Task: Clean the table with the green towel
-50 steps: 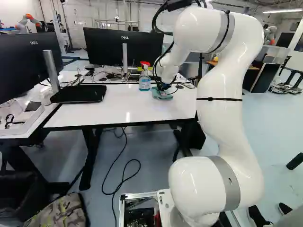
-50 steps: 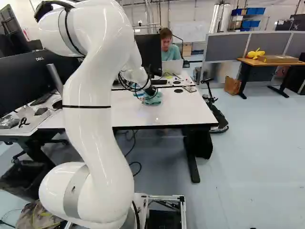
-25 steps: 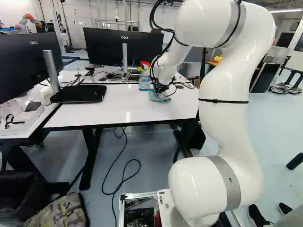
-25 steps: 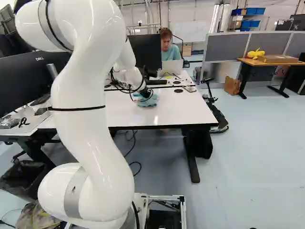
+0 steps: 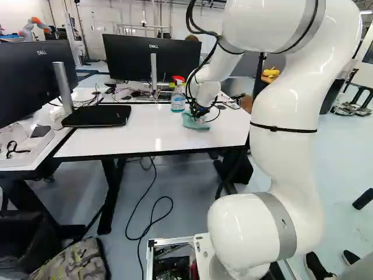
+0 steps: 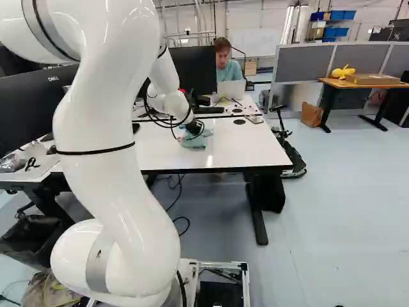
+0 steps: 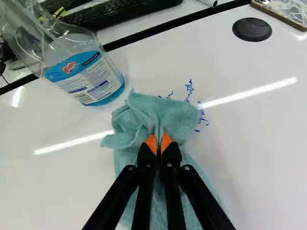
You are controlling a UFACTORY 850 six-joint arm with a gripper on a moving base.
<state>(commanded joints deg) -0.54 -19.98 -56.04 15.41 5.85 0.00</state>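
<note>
In the left base view, the arm [image 5: 284, 131] is rising right of the middle, bending over at its top and reaching ahead and down to the far part of the tabletop [image 5: 140, 137]. In the wrist view, the jaws are pinching a fold of the green towel [image 7: 148, 115] between their orange pads [image 7: 151, 143]; the towel is lying bunched on the tabletop, spreading under and ahead of them. A clear spray bottle [image 7: 86, 67] with a red trigger is standing just beside the towel, holding blue liquid. Blue handwriting [image 7: 189, 88] is showing at the towel's edge, and a round black cap [image 7: 252, 29] is sitting farther off in the white surface. A keyboard [image 7: 120, 12] is lying beyond the bottle. A black monitor [image 5: 131, 58] is standing behind the tabletop, and in the right base view a yellow plush toy [image 6: 342, 71] is resting on a wooden desk [image 6: 364, 84].
</note>
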